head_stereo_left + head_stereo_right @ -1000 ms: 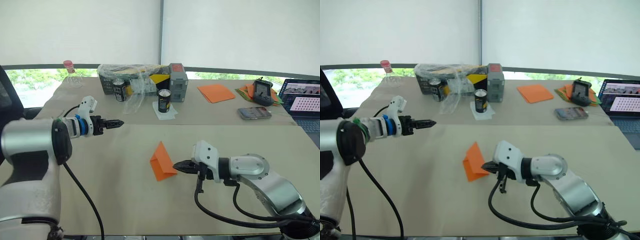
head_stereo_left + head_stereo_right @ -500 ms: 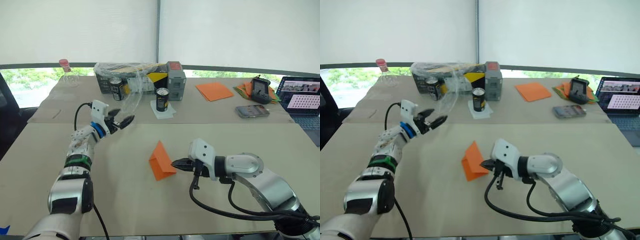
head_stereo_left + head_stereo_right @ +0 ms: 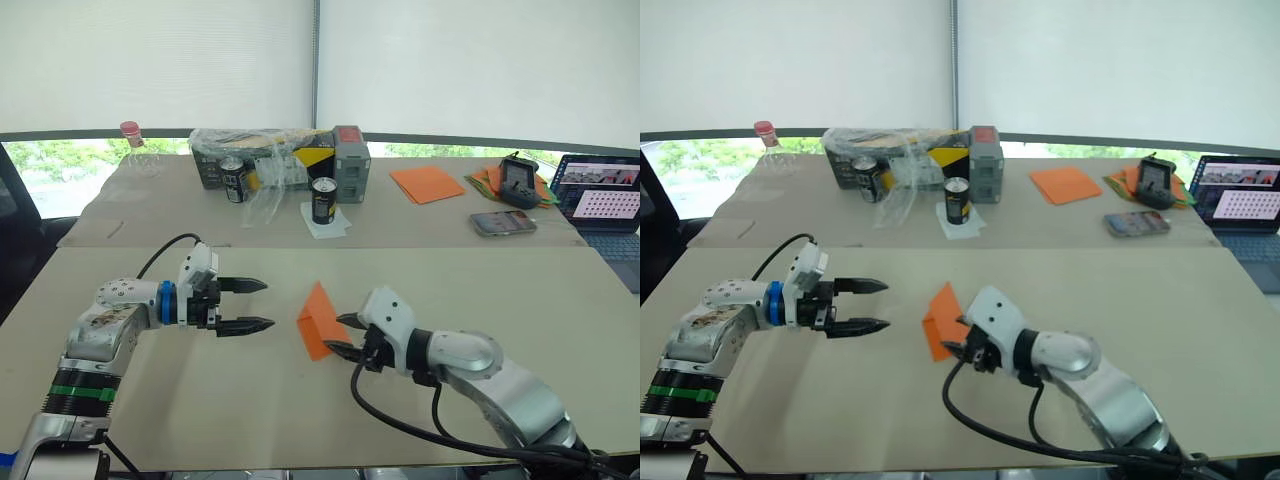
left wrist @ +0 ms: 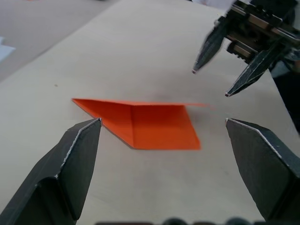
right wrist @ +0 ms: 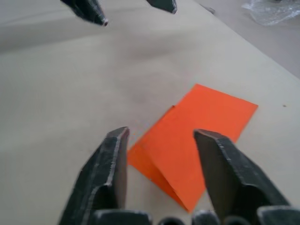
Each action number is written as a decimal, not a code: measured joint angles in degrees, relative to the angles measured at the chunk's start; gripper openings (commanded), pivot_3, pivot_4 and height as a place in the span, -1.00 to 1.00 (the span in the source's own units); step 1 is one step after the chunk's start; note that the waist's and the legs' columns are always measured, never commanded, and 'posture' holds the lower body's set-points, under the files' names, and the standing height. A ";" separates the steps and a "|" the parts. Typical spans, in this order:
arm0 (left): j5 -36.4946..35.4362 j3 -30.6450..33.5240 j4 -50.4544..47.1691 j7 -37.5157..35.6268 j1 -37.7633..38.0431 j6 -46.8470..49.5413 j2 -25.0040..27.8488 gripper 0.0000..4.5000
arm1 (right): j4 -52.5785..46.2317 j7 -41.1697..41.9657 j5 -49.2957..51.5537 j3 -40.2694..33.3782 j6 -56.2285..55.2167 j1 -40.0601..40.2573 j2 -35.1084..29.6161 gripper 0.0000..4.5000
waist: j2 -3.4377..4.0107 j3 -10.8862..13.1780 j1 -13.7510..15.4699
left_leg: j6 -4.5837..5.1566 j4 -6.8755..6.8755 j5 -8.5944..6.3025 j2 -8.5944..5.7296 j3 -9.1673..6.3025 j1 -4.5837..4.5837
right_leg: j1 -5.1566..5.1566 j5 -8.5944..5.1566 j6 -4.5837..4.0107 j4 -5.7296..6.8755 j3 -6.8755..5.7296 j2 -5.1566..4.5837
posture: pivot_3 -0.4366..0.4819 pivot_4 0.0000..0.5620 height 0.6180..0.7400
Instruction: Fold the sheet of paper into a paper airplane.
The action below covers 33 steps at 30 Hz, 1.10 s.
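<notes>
- The laptop (image 3: 603, 200) at the table's far right corner is cut off by the picture's edge; its screen content is too small to read.
- The box (image 3: 280, 160) at the far side is partly veiled by crumpled clear plastic (image 3: 262, 190), so its markings cannot be made out.
- The labels on the 2 cans (image 3: 325, 201) are too small to read.
- In the right wrist view, part of the right side of the folded orange paper (image 5: 194, 136) is hidden behind the right gripper's right-hand finger.
- In the left wrist view, the right gripper (image 4: 211, 83) is blurred, perhaps from motion.
</notes>
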 measured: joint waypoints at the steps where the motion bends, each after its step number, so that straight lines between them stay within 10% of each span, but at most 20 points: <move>1: 0.39 -0.45 0.02 -0.58 0.00 -0.28 0.43 1.00 | 0.00 -1.09 -0.63 0.57 0.57 0.03 0.68 0.77 | 0.00 0.00 0.06 | 0.00 0.00 0.00 0.00 0.00 0.01 | 0.00 0.00 0.00 0.00 -0.01 0.01 | -0.05 -0.47 0.99; 10: 3.02 -3.77 4.62 -5.02 -3.37 -2.47 1.59 1.00 | 1.43 -9.79 -5.64 5.60 3.16 2.61 6.18 0.77 | 0.01 0.01 0.17 | 0.00 0.00 0.00 -0.09 0.03 0.01 | 0.02 0.00 -0.01 0.00 -0.03 0.04 | -0.05 -0.47 0.99; 21: 5.99 -5.66 9.16 -7.12 -5.00 -4.53 1.83 1.00 | 3.57 -13.11 -13.23 7.59 0.46 4.05 4.75 -0.82 | 0.02 0.01 -0.11 | 0.00 -0.02 0.00 0.00 0.05 0.03 | 0.00 0.00 -0.01 0.00 -0.02 0.14 | -0.05 -0.47 0.99; 33: 5.81 -4.64 9.35 -5.88 -3.25 -5.42 0.81 1.00 | 16.69 12.73 -16.86 6.51 -53.71 1.16 -22.18 -0.99 | 0.11 0.07 -0.02 | 0.10 -0.03 -0.06 0.06 0.11 0.41 | 0.55 -0.01 0.00 -0.28 -0.07 0.17 | -0.05 -0.47 0.99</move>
